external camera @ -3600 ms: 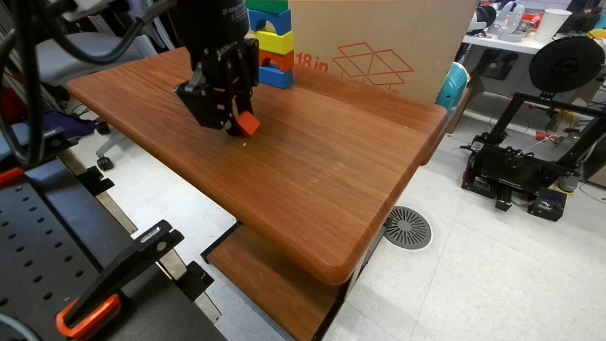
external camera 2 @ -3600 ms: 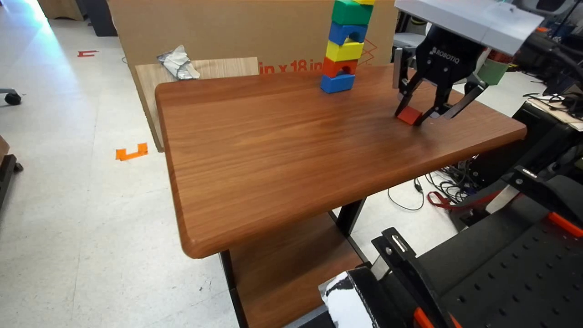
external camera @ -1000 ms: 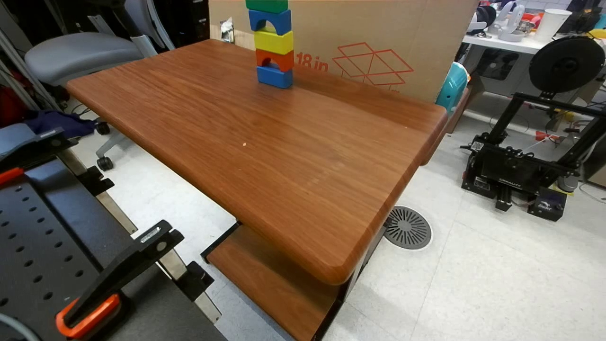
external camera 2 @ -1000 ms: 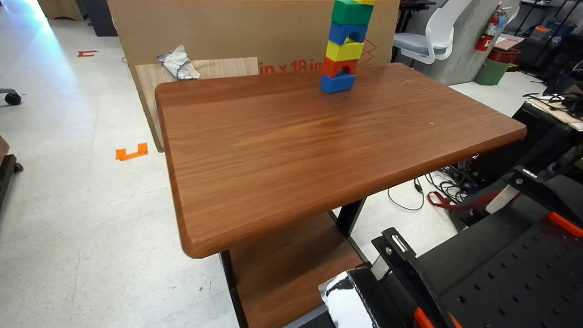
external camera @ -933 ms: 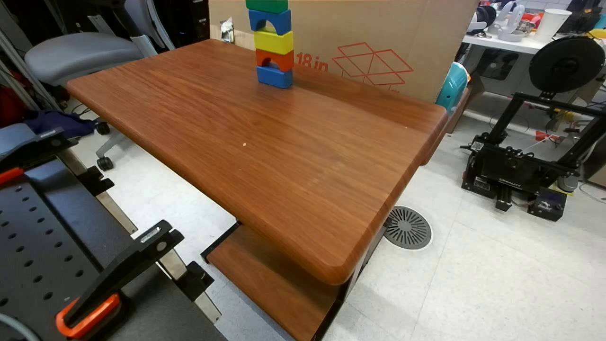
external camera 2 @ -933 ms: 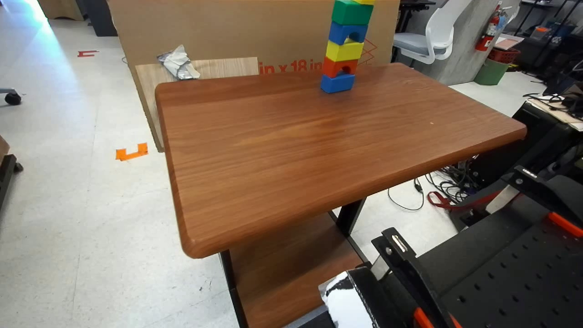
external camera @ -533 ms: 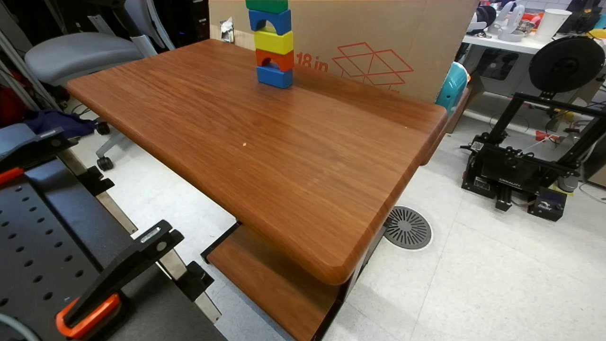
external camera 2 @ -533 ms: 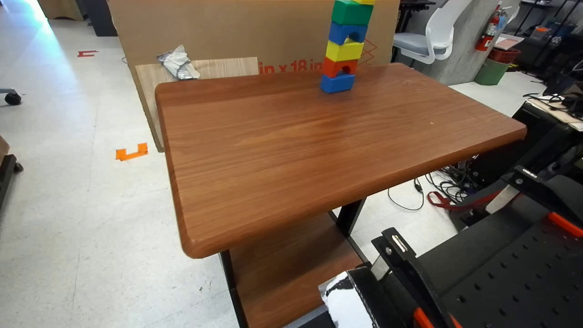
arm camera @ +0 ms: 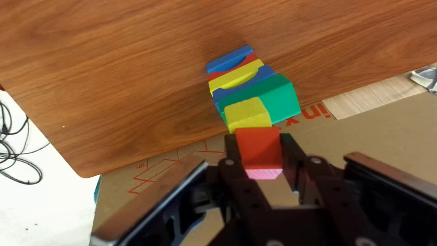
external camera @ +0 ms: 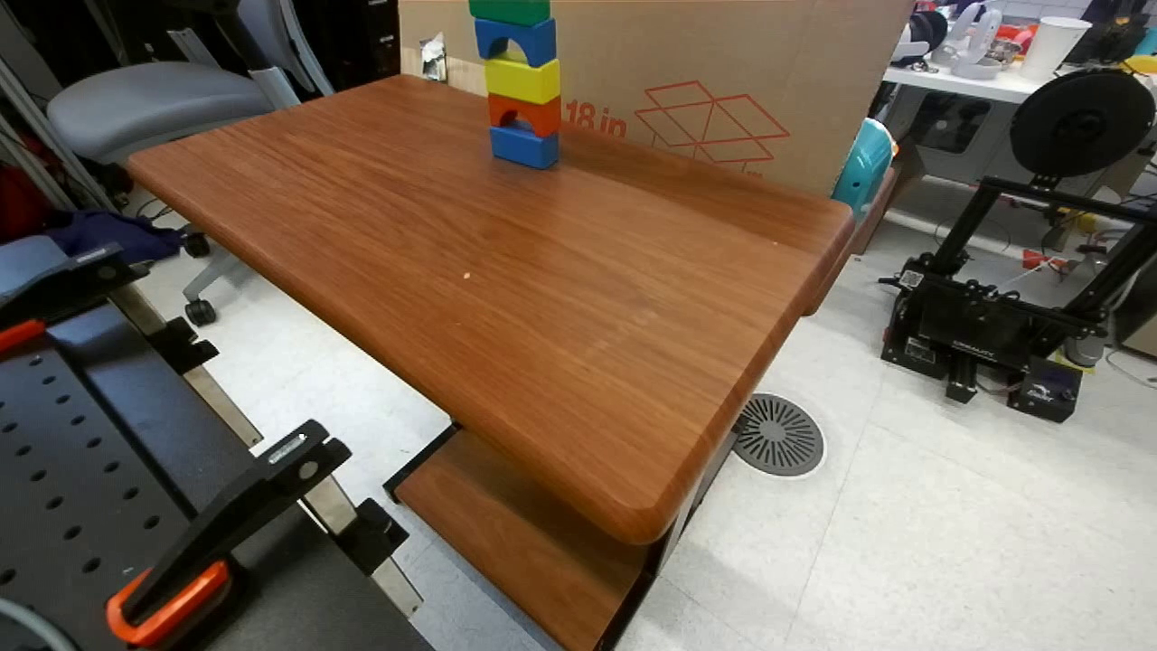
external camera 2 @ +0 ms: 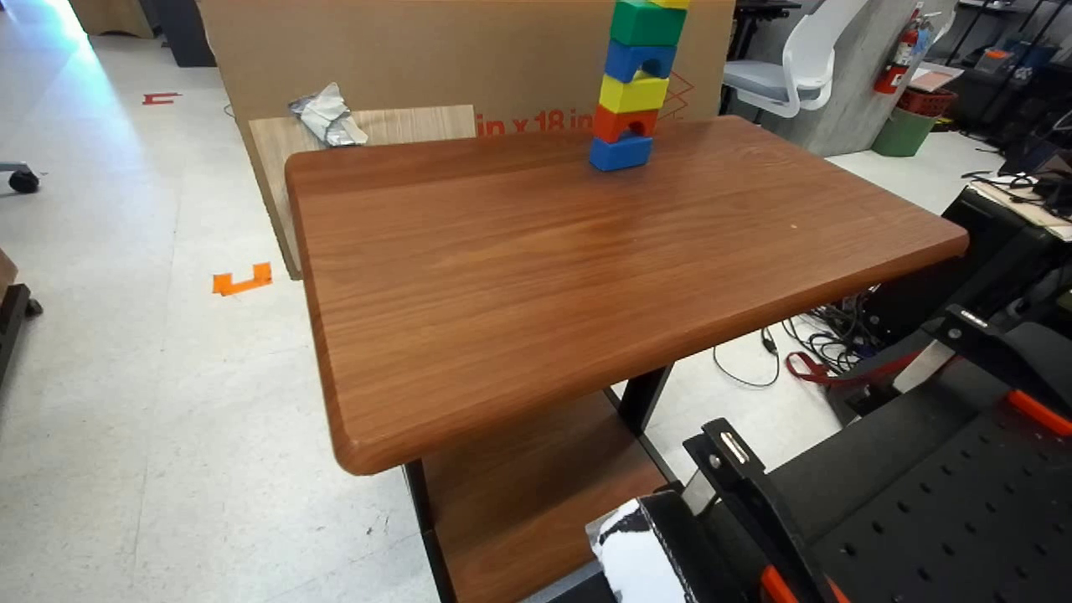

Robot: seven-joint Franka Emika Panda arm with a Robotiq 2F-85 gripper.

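Clearly the gripper (arm camera: 260, 143) is loaded: its fingers (arm camera: 292, 152) clasp a red block (arm camera: 259, 148), one on each side, as the wrist view shows. A strip along that block's lower end looks pink there. Its upper edge in that view meets the outline of the top yellow (arm camera: 248, 111) on a tower (external camera 2: 634, 94) — whether the two touch, I cannot tell.

Under the top yellow, and partly hidden by it, is a green block (arm camera: 281, 100); then, going down, a blue arch (external camera 2: 624, 60), a second yellow (external camera: 522, 81), a red arch (external camera: 545, 117) and a blue base (external camera: 524, 149). The stack stands upright on the table (external camera: 578, 298), near a long edge and in front of a big box (external camera: 813, 99) with red print. Its upper end runs out of frame in both exterior views.

Against the box shows a pale board (external camera 2: 419, 123), with crumpled foil (external camera 2: 328, 117) by it. Near the table's corner a round grate (external camera: 779, 436) is set in the floor (external camera: 904, 542), and a black printer (external camera: 976, 316) stands farther off. A grey chair (external camera: 154, 104) is behind the table — and a clamp (external camera: 230, 520) with an orange grip sits on the black bench (external camera: 54, 452).
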